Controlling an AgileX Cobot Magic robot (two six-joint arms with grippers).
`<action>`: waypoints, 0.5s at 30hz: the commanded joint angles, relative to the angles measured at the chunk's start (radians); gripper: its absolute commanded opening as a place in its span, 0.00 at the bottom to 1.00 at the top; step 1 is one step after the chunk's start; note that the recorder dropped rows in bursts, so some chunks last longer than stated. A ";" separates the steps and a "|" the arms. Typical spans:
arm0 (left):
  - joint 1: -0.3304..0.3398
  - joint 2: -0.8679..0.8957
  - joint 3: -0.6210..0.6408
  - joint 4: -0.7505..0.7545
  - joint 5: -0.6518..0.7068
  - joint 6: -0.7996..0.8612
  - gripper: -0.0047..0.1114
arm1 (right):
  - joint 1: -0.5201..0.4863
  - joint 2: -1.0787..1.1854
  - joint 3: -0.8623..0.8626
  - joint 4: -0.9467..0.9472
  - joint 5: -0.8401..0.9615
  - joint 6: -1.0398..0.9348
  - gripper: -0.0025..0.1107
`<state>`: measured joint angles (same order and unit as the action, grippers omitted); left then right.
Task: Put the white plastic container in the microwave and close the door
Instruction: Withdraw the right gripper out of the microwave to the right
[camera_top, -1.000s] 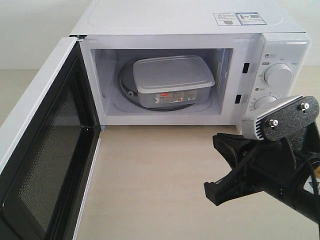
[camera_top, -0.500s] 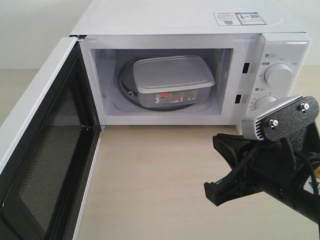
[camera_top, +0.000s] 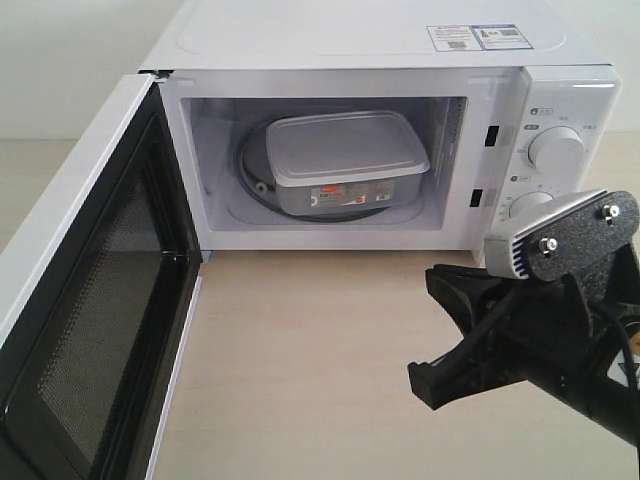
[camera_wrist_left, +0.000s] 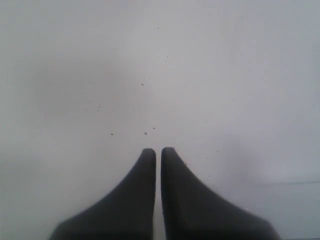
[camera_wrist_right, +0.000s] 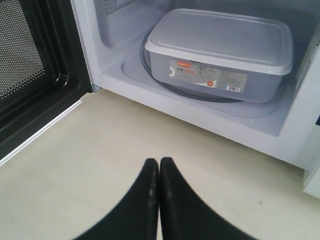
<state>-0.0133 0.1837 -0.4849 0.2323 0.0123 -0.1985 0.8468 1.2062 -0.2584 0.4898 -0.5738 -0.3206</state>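
My right pincer (camera_wrist_right: 159, 164), tips pressed together, faces the white plastic container (camera_wrist_right: 220, 50) inside the microwave (camera_top: 350, 35), door (camera_top: 90, 320) open at left. My left pincer (camera_wrist_left: 158, 151), also closed, sees only a blank white surface (camera_wrist_left: 160, 60).

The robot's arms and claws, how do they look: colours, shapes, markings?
Both claws, left claw and right claw, have black fingers, broad at the base and curving to narrow rounded tips. The right arm is black and angular, carrying a speckled grey plate with two screws and a white ribbed block.
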 joint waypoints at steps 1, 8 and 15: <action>0.002 0.014 -0.017 0.019 0.034 -0.007 0.08 | 0.000 -0.010 0.003 -0.002 -0.026 -0.005 0.02; 0.002 0.014 -0.017 0.019 0.034 -0.007 0.08 | 0.000 -0.010 0.003 0.002 -0.085 -0.009 0.02; 0.002 0.014 -0.017 0.019 0.051 -0.007 0.08 | 0.000 -0.010 0.003 0.305 -0.169 -0.169 0.02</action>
<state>-0.0133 0.1947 -0.4967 0.2458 0.0525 -0.1985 0.8468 1.2045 -0.2584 0.6237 -0.7113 -0.3761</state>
